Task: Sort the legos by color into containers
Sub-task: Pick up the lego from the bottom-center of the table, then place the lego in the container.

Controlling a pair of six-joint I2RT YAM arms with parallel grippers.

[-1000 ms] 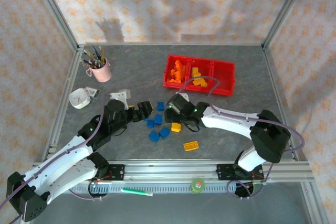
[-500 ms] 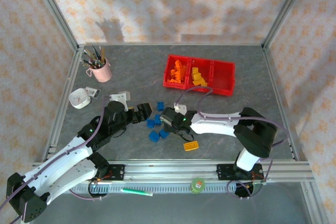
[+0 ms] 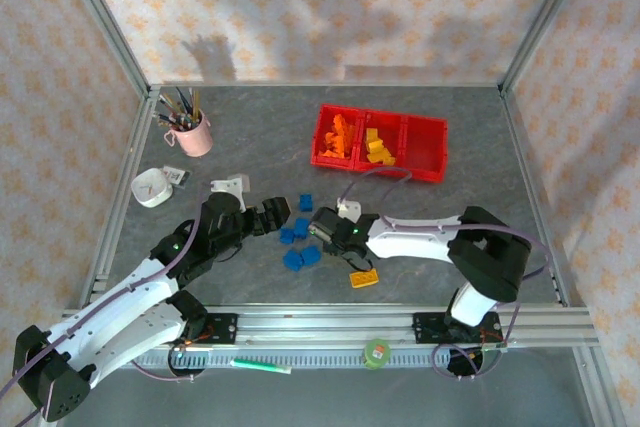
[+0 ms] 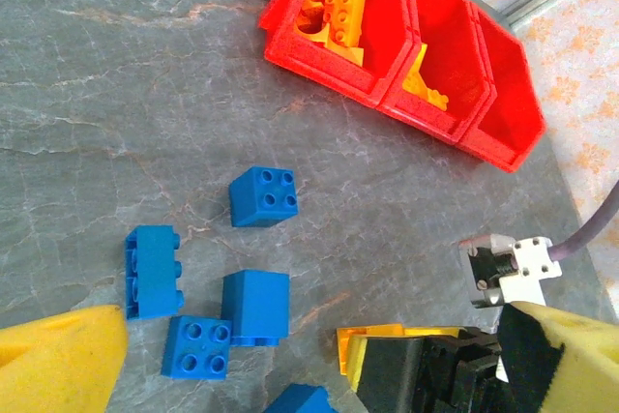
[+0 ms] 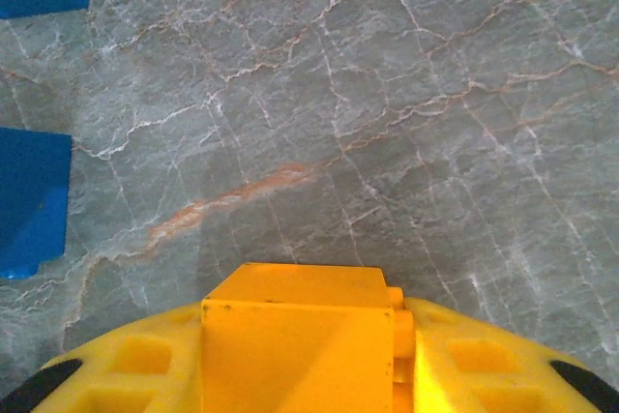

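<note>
1. The right gripper (image 3: 322,230) was clamped on a small yellow plastic brick (image 5: 295,331), low over the grey marbled tabletop (image 5: 387,94).
2. Loose blue plastic bricks (image 3: 296,238) lay just beside it.
3. The left gripper (image 3: 272,214) hung at the cluster's other side, its yellow padded fingers (image 4: 58,355) wide apart and holding nothing.
4. The red three-bin plastic tray (image 3: 428,142) sat well apart, farther back, with orange bricks (image 3: 338,137) in its left bin and yellow bricks (image 3: 377,147) in the middle one.
5. A flat yellow plate brick (image 3: 364,278) lay on the table near the right gripper.

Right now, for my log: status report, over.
Left gripper open, beside blue bricks. Right gripper shut on yellow brick. Blue bricks close alongside; red bins beyond.
</note>
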